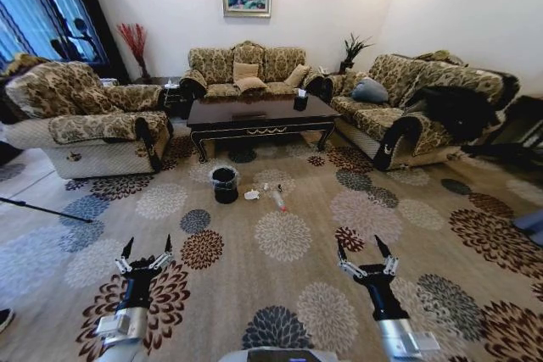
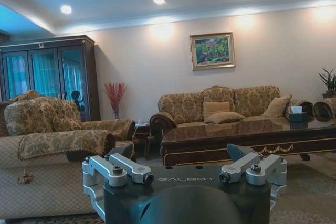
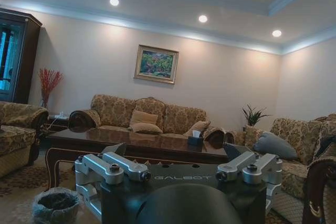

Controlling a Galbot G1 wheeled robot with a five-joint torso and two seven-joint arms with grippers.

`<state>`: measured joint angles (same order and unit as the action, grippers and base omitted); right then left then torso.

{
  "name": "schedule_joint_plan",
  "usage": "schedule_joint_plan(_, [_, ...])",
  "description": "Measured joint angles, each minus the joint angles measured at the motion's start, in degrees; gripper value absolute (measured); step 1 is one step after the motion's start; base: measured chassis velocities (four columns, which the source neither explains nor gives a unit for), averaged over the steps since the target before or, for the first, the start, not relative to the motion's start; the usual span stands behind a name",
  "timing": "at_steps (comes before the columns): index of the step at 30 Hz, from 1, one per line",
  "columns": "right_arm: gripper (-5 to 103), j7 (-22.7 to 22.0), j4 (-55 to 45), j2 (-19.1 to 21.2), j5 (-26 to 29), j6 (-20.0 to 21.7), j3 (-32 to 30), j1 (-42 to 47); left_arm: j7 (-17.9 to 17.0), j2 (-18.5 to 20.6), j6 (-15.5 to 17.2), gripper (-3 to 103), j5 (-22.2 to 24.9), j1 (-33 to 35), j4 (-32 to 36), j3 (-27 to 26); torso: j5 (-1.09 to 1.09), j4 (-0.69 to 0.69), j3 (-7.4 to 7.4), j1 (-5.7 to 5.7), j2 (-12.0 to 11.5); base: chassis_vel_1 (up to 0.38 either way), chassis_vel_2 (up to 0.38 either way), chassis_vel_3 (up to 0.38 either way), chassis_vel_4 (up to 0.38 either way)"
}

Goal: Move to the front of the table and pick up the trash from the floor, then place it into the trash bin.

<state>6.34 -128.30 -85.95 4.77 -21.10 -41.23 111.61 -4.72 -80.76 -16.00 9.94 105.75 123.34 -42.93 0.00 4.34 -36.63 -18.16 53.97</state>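
Observation:
The dark brown table (image 1: pixel 254 116) stands across the room between the sofas; it also appears as table (image 2: pixel 252 136) and table (image 3: pixel 131 149). On the patterned floor (image 1: pixel 284 239) in front of it stands the black trash bin (image 1: pixel 224 184), lined with clear plastic, seen again low down as trash bin (image 3: pixel 55 205). The trash lies just right of the bin: a white paper wad (image 1: pixel 251 195), a tiny scrap (image 1: pixel 265 186) and a clear bottle (image 1: pixel 278 200). My left gripper (image 1: pixel 148 246) and right gripper (image 1: pixel 360 246) hover open and empty over the carpet, well short of the trash.
A floral armchair (image 1: pixel 85 120) sits at the left, a three-seat sofa (image 1: pixel 246 69) behind the table, and another sofa (image 1: pixel 407 108) at the right with a dark garment on it. A thin dark rod (image 1: pixel 47 209) lies on the carpet at far left. Open carpet stretches between me and the bin.

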Motion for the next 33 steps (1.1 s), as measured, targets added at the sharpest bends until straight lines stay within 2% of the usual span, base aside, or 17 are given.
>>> schedule_joint_plan(8, [100,-0.3,0.4,0.1,0.0,0.0,0.2,-0.5,0.0,0.0,0.0,100,-0.4,-0.1,0.0,0.0,0.0,-0.01,1.15,0.89,-2.0,0.0,0.0,0.0,0.0])
schedule_joint_plan(16, [100,-3.0,1.0,0.1,0.0,-0.8,0.3,-1.3,0.5,0.1,-0.5,100,-2.9,0.4,-0.1,-0.6,0.0,-0.01,1.99,1.62,-3.6,0.0,0.0,0.0,0.0])
schedule_joint_plan(33, [100,-3.7,0.7,0.2,0.0,-1.6,0.1,-1.0,0.3,0.4,-0.8,100,-3.4,1.5,0.9,-0.9,0.0,-0.01,4.47,3.54,-8.0,0.0,0.0,0.0,0.0])
